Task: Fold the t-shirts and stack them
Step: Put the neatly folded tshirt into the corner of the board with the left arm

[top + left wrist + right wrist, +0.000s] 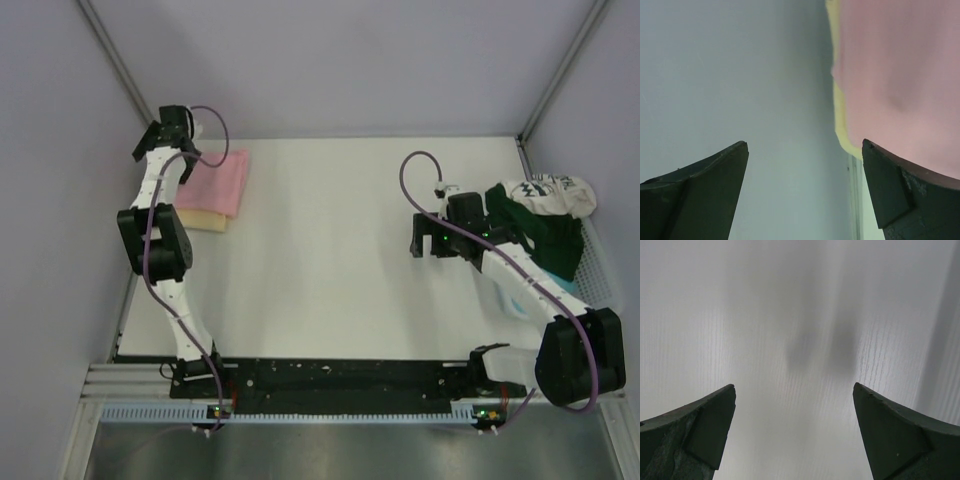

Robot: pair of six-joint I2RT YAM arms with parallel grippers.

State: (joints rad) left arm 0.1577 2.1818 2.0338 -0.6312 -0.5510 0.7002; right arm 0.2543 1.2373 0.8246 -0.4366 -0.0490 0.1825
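The pink t-shirt lies folded in the upper left of the top view. It sits on a tan t-shirt and hides most of it, so only a thin edge peeks out. In the left wrist view both shirts are blurry and cut off by the right side of the frame. The left gripper has its two fingers wide apart with nothing between them. The pink shirt is just beside its right finger, at the upper right.

At the right of the top view a white t-shirt and a dark green t-shirt lie bunched up. The print is too small to read. Only a thin bit of a teal t-shirt shows, and the right arm covers part of the heap. The right gripper is wide apart too, over the bare table, just left of that heap.
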